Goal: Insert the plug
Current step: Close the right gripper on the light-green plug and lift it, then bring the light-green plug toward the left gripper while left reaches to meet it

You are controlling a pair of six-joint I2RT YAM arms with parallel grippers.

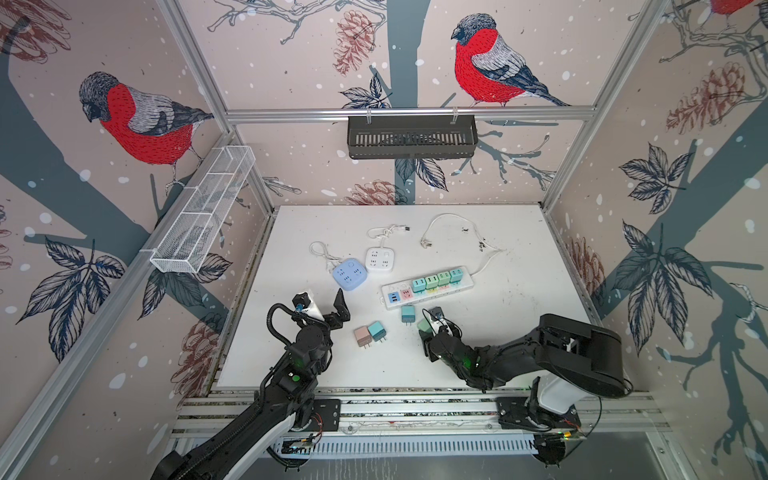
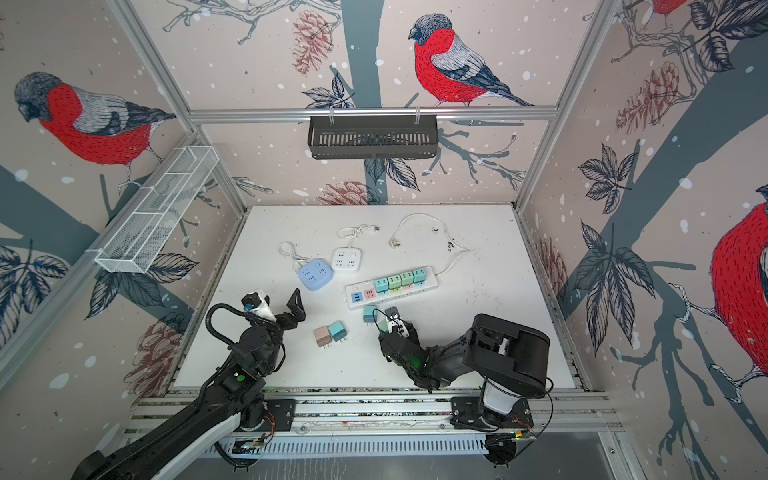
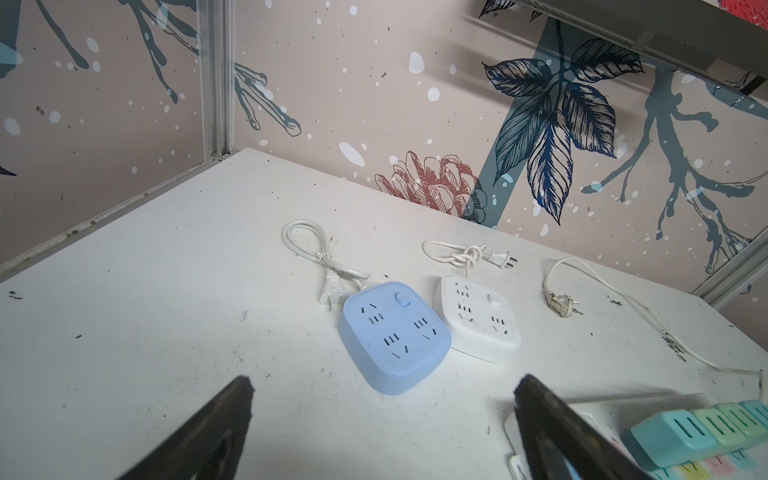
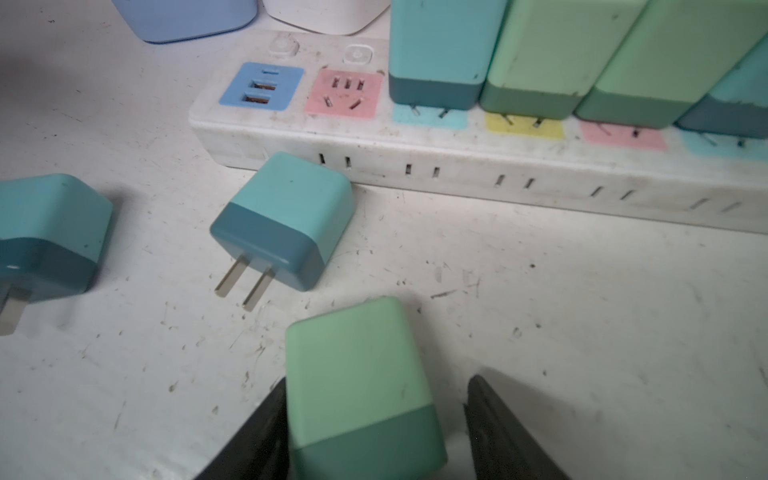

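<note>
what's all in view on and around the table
table: 1, white, cell floor
power strip: 1, white, mid table
plugged adapters: 4, teal, green, green, teal, row on the strip
loose teal adapters: 2, one by the strip, one against the pink
pink adapter: 1, near left of the strip
green adapter: 1, between the right arm's jaws
square sockets: 2, blue and white, beyond the strip's left end
cords: 3, white, far side
wire basket: 1, white, left wall
slotted basket: 1, black, back rail
left arm: black, jaws wide apart, empty
right arm: black, jaws around the green adapter, one side not touching
</note>
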